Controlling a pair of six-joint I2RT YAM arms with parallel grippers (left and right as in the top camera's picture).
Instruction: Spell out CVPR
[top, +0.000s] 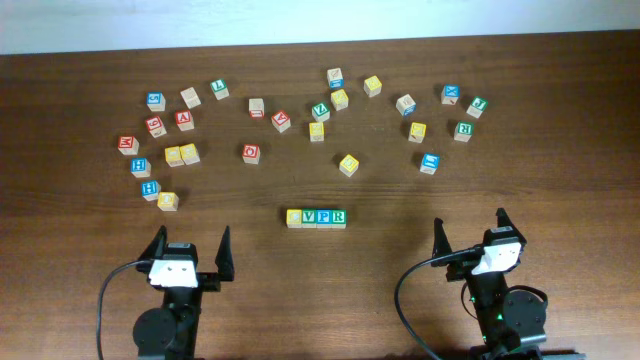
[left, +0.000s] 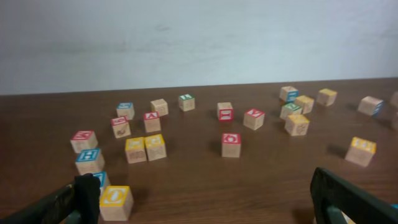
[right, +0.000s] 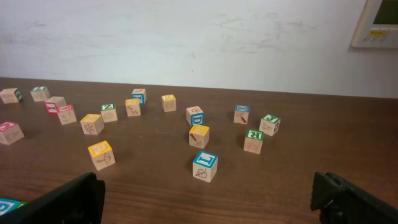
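Four wood cubes stand touching in a row at the table's front middle in the overhead view: the yellow-framed C (top: 294, 217), green V (top: 309, 217), blue P (top: 324, 217) and green R (top: 339, 216). My left gripper (top: 190, 250) is open and empty, below and left of the row. My right gripper (top: 470, 232) is open and empty, below and right of the row. In the right wrist view only a cube corner (right: 7, 206) of the row shows at the bottom left. The left wrist view shows part of the row at the bottom right.
Many other letter cubes lie scattered across the far half of the table, such as a yellow cube (top: 167, 201) near the left arm, a red-lettered cube (top: 251, 152), a yellow cube (top: 348, 164) and a blue cube (top: 428, 162).
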